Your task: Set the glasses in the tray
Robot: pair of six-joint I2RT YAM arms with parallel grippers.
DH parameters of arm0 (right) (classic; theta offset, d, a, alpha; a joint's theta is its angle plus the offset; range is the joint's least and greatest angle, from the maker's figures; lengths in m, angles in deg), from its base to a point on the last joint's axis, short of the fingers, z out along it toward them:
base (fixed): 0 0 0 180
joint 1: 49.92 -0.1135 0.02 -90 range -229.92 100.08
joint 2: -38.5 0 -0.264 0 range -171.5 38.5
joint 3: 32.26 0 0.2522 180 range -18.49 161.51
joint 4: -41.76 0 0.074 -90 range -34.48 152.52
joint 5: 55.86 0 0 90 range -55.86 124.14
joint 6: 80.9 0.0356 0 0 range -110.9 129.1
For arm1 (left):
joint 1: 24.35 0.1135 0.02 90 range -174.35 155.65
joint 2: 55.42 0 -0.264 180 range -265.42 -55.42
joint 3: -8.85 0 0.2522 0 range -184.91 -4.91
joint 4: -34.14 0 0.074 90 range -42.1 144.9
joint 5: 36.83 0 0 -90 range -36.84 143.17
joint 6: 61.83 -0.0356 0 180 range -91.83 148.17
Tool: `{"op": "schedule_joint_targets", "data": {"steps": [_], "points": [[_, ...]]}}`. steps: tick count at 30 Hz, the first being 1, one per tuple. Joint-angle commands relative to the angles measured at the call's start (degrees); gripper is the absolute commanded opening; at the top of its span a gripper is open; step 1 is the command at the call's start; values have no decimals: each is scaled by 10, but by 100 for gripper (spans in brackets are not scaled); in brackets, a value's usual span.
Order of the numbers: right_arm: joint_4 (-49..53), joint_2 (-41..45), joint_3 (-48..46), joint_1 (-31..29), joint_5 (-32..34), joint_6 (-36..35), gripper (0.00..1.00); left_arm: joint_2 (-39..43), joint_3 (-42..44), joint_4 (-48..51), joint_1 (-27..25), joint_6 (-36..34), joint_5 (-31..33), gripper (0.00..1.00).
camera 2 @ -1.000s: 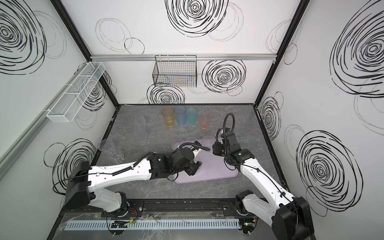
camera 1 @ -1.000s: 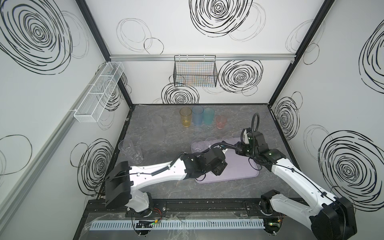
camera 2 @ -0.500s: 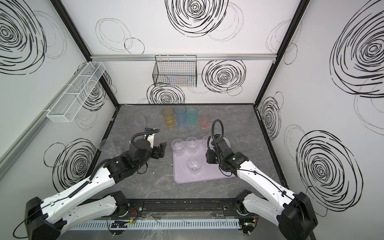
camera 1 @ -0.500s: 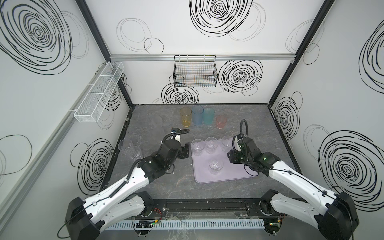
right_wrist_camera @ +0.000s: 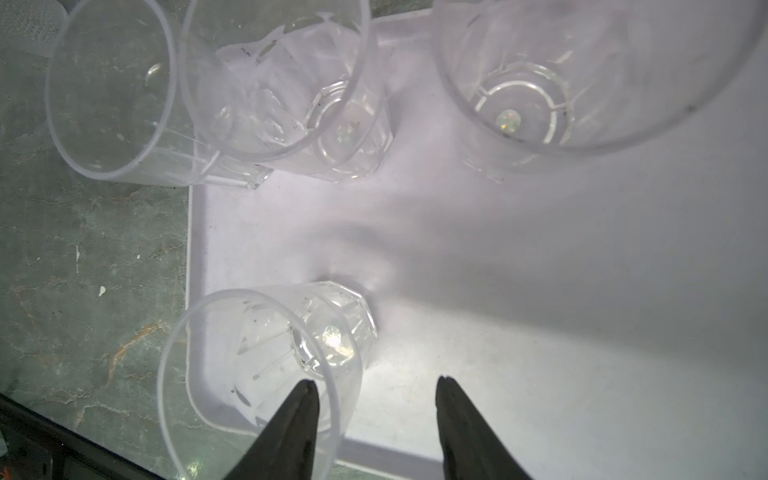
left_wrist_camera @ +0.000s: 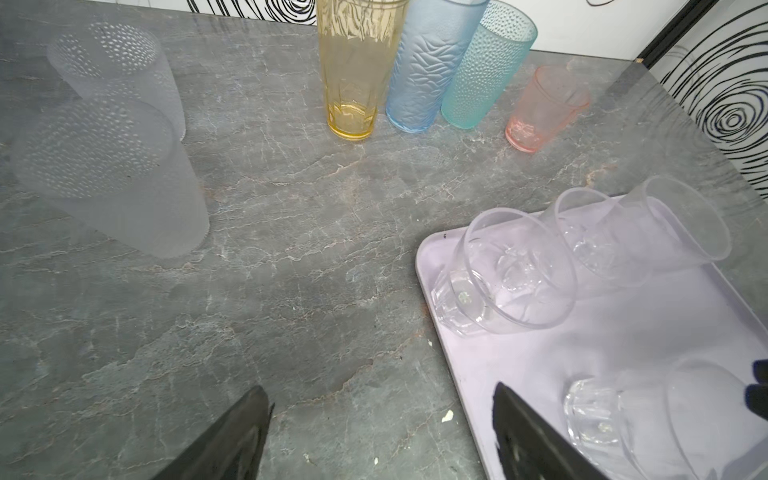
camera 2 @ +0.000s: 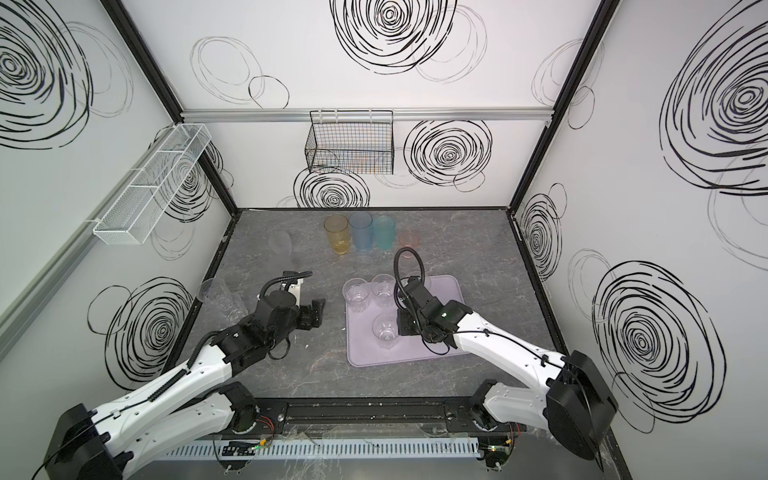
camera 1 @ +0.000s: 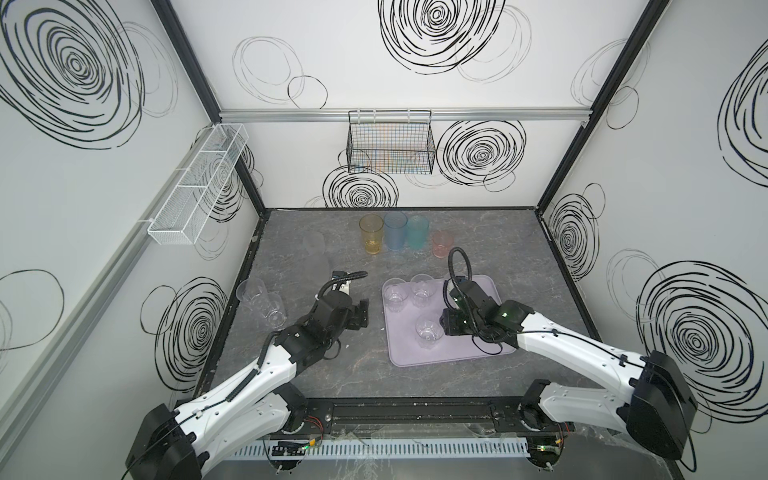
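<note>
Now the left hand point(left_wrist_camera: 379, 386) is back over the bare desk point(camera 1: 332, 365), just beside the left edge of the tray point(camera 1: 457, 353). A second ago that arm lay stretched right across the tray. Its fingers are spread wide and hold nothing. A clear glass point(camera 1: 428, 329) stands upright in the middle of the tray, about where that hand was, so it looks like the hand set it down and let go. The right hand point(right_wrist_camera: 376, 380) has come from the tray's far edge to just beside this glass. Its fingers are apart with the glass's rim between them. Three more clear glasses point(left_wrist_camera: 519, 270) stand along the tray's far edge, so four are in. Eight wait on the desk: an amber glass point(camera 1: 371, 235), a blue glass point(camera 1: 395, 230), a teal glass point(camera 1: 417, 232) and a pink glass point(camera 1: 441, 244) in a row by the far edge, two frosted glasses point(left_wrist_camera: 112, 174) near the far left corner, and two plain glasses point(camera 1: 272, 311) by the left edge. The desk is dark grey stone with pale veins. White walls with black swirls stand round it, with a black wire basket point(camera 1: 390, 151) on the back wall and a white wire basket point(camera 1: 199, 183) on the left wall.
</note>
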Motion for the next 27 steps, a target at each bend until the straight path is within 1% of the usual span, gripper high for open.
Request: {"op": "schedule_joint_targets", "data": {"steps": [1,5,9,11,13,17,22,25,27], "points": [[10,-28,21,-17,28,10,46,4,12,-44,2,18,-7,87],[6,-45,32,-22,39,11,42,1,16,-55,3,20,-13,87],[5,-56,39,-24,46,6,28,-13,19,-69,2,33,-25,87],[17,-60,39,-25,59,2,24,-20,23,-80,0,36,-34,87],[25,-57,35,-24,71,1,22,-27,25,-86,-2,36,-33,87],[25,-51,32,-22,71,2,19,-32,30,-88,-2,34,-34,88],[30,-66,26,-22,86,3,21,-34,37,-99,-2,33,-27,88],[65,-66,34,-23,123,12,14,-41,44,-119,-2,34,-33,88],[83,-47,30,-21,144,14,13,-54,44,-132,0,31,-25,88]]}}
